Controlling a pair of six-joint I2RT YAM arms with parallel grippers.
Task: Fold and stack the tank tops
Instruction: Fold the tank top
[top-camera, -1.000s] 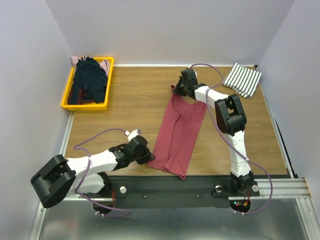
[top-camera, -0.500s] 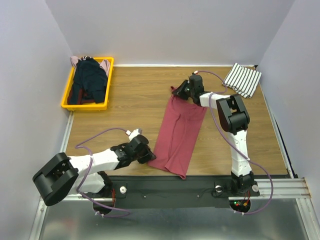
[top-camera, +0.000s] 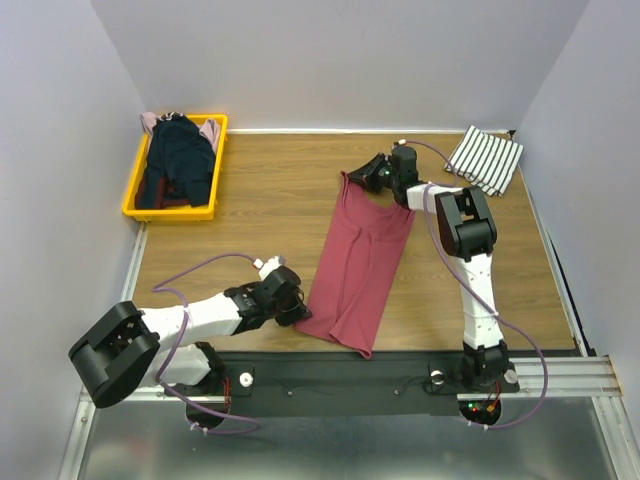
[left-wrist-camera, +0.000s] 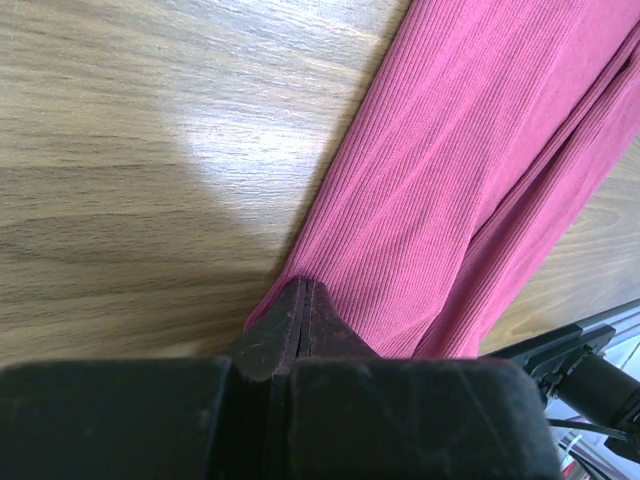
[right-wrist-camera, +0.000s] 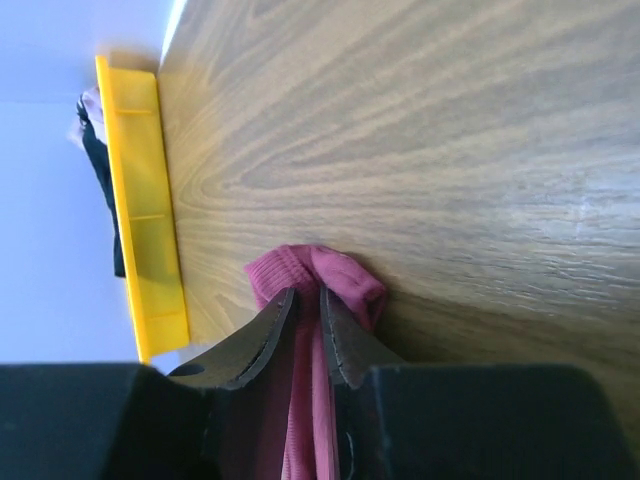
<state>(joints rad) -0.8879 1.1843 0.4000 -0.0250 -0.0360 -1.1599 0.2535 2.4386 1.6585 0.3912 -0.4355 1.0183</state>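
Observation:
A dark red tank top (top-camera: 360, 262) lies stretched lengthwise down the middle of the table. My left gripper (top-camera: 297, 314) is at its near left hem corner, and its jaws (left-wrist-camera: 303, 286) are shut on the edge of the red cloth (left-wrist-camera: 450, 150). My right gripper (top-camera: 373, 178) is at the far end, low over the wood. Its jaws (right-wrist-camera: 306, 296) stand slightly apart, with the bunched red strap (right-wrist-camera: 322, 268) loose between them. A white tank top with black stripes (top-camera: 485, 158) lies folded at the far right corner.
A yellow bin (top-camera: 170, 212) at the far left holds dark navy tops (top-camera: 178, 160) and some pale pink cloth (top-camera: 208, 130). Its yellow wall (right-wrist-camera: 140, 200) also shows in the right wrist view. Walls close in the table on the left, back and right.
The right gripper's jaws have parted a little on the strap, and its wrist has swung to the right. The left gripper has stayed in place, still pinching the hem.

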